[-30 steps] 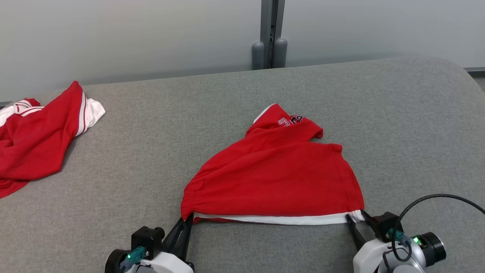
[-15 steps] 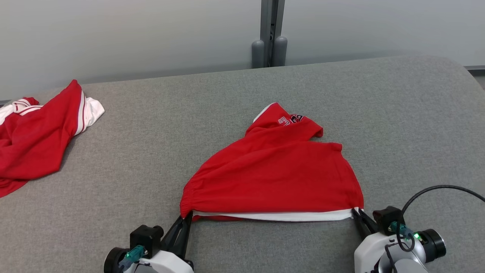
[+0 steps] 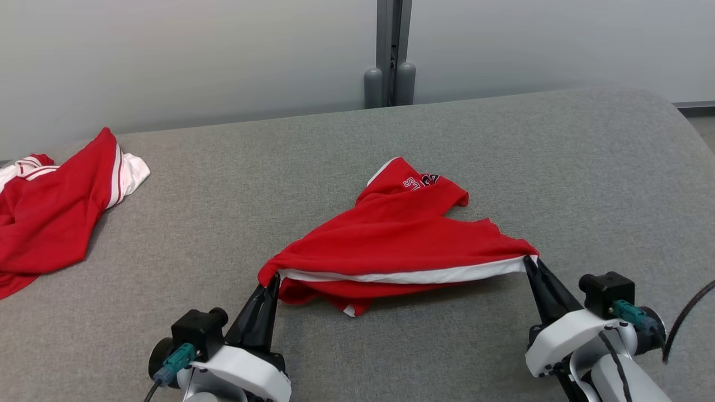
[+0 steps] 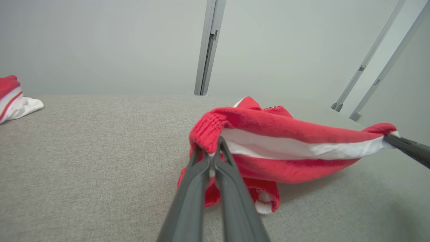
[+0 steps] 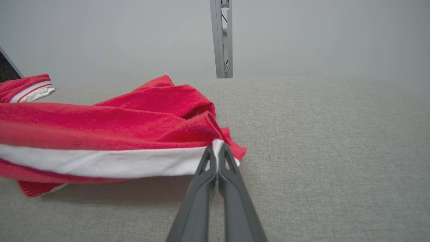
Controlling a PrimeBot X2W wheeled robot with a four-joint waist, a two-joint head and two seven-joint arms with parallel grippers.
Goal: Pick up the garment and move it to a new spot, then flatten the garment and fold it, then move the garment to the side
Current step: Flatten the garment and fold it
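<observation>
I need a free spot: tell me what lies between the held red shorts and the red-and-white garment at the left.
The stretch between the red shorts and the red-and-white garment is bare grey upholstery, as the head view shows.

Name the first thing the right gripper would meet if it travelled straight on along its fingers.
The red garment: the right gripper is shut on its white-banded corner, so that cloth likely comes first.

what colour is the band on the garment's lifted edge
White fabric band, clearest in right wrist view.
</observation>
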